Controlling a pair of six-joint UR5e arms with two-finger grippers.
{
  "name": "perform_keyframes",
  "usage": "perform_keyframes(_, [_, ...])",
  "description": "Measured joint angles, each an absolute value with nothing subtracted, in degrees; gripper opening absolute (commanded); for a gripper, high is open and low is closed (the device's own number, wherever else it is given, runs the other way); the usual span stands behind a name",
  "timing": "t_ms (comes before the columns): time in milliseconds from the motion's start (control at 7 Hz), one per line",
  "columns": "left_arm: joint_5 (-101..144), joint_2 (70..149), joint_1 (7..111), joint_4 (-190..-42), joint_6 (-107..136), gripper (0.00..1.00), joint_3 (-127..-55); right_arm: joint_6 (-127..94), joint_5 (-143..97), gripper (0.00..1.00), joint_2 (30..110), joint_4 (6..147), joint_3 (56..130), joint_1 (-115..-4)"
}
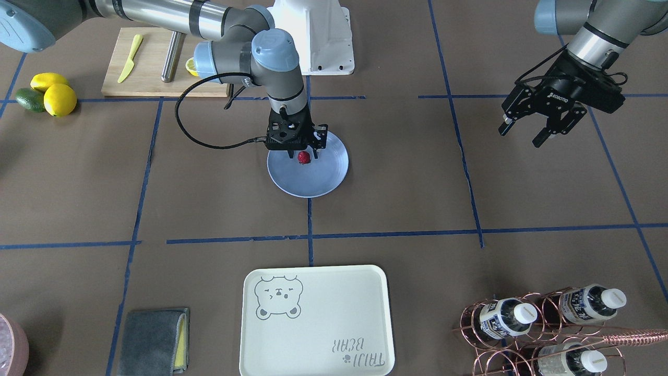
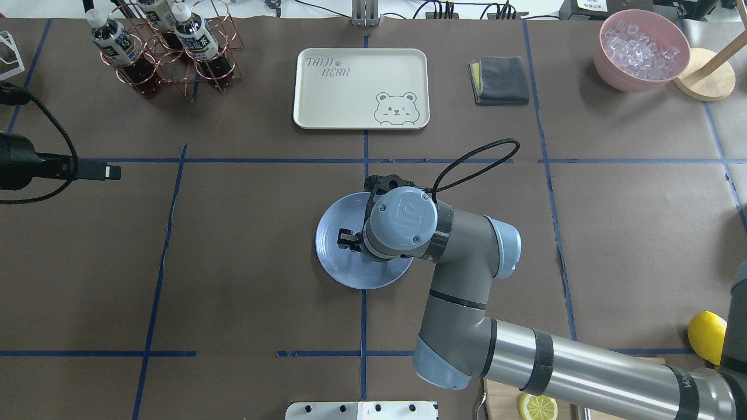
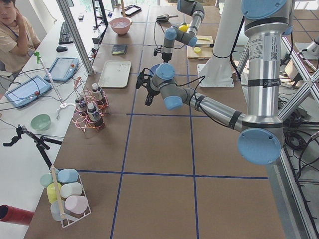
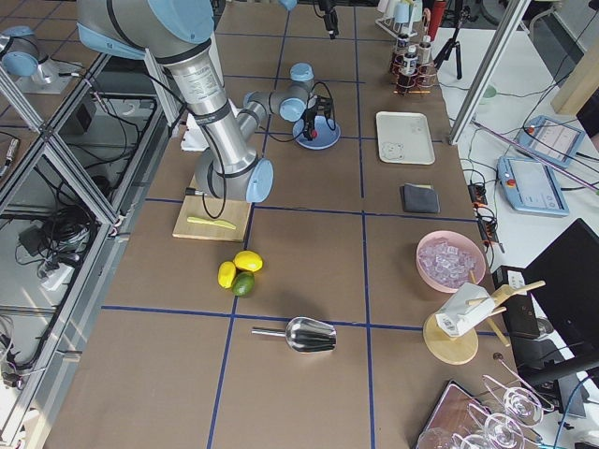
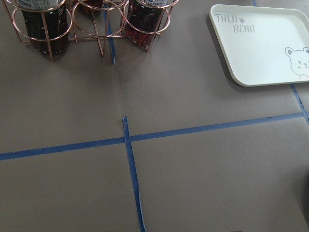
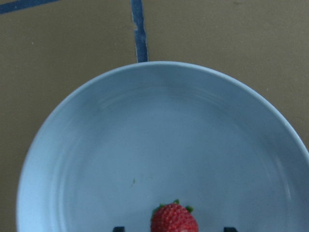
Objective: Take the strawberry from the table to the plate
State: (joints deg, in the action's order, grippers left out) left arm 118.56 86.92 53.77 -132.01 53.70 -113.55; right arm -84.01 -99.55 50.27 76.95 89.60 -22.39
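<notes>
Where the front-facing view shows the centre of the table (image 1: 417, 172), the right gripper (image 1: 303, 155) points straight down over the light-blue plate (image 1: 313, 183). The strawberry (image 1: 303, 157) lies on the plate's upper half, between the two fingers. At the upper right of this view the left gripper (image 1: 522, 136) hangs well apart from the plate, jaws apart and holding nothing.

Overhead view: the right wrist covers the berry; only part of the plate and one finger show at frame centre.

Side views: the plate and gripper appear too small to add detail.

Left wrist view: brown paper, blue tape, a bear-printed tray (image 5: 270, 43) at upper right and a copper bottle rack (image 5: 96, 24) at upper left. No berry appears.

Right wrist view: the strawberry sits at the bottom centre on the plate, with a clear gap to each fingertip (image 6: 118, 228). The jaws are apart, not clamped.

Assessment: the placement appears complete. The remaining step is to lift the right gripper clear without nudging the berry.
</notes>
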Motion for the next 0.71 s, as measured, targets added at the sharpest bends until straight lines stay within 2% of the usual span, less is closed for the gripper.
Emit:
perform_keyframes(143, [118.6, 86.7, 53.8, -132.0, 53.6, 0.88, -113.1, -83.9, -100.0, 1.0, 52.1, 77.7, 93.9, -23.0])
perform_keyframes(286, [118.6, 86.3, 53.9, -132.0, 52.2, 0.88, -112.3, -83.8, -101.3, 1.0, 56.3, 79.4, 101.3, -24.2])
perform_keyframes(571, [118.9, 82.9, 55.3, -131.8, 42.0, 1.0, -111.2, -81.5, -108.7, 1.0, 67.6, 81.5, 115.2, -30.8])
perform_keyframes(714, [120.3, 81.0, 58.7, -131.7, 34.3, 1.0, -110.0, -76.8, -113.8, 1.0, 73.2, 81.6, 119.0, -35.8])
